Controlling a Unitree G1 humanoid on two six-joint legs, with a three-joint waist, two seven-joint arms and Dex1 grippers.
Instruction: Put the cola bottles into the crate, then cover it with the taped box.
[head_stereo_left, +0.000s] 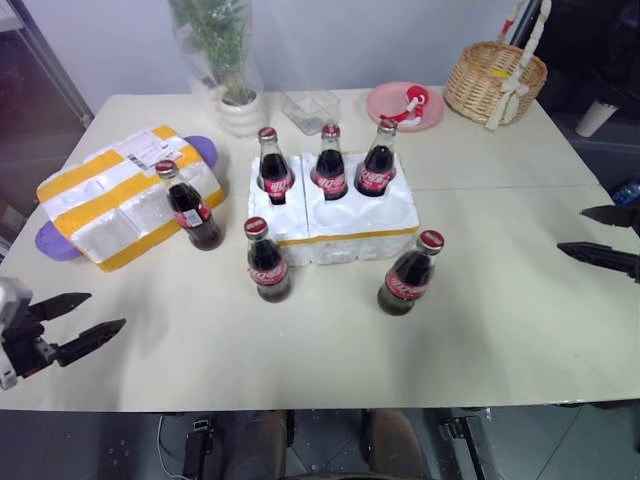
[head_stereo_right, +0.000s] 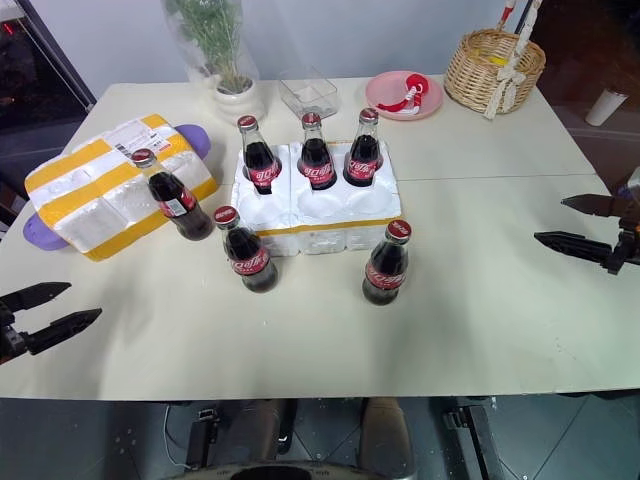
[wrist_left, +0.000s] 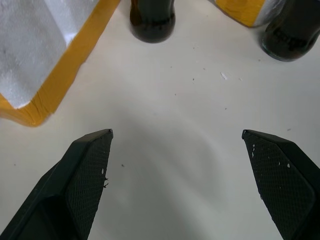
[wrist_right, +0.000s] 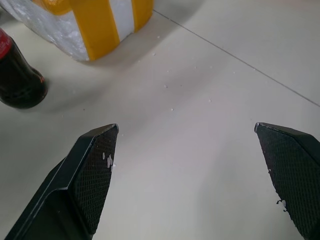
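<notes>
You are holding the left gripper (head_stereo_left: 78, 320) and right gripper (head_stereo_left: 598, 233) wide and empty. Three cola bottles (head_stereo_left: 268, 262) are standing loose at the crate's (head_stereo_left: 345, 232) six and nine o'clock; a sweeping approach is risking toppling them

Three cola bottles (head_stereo_left: 330, 160) stand upright in the back wells of the white crate (head_stereo_left: 345, 235), between the wide-open left gripper (head_stereo_left: 80, 322) and right gripper (head_stereo_left: 605, 235). Three more stand on the table before it. The yellow-banded taped box (head_stereo_left: 120, 195) lies beyond the left gripper.
</notes>
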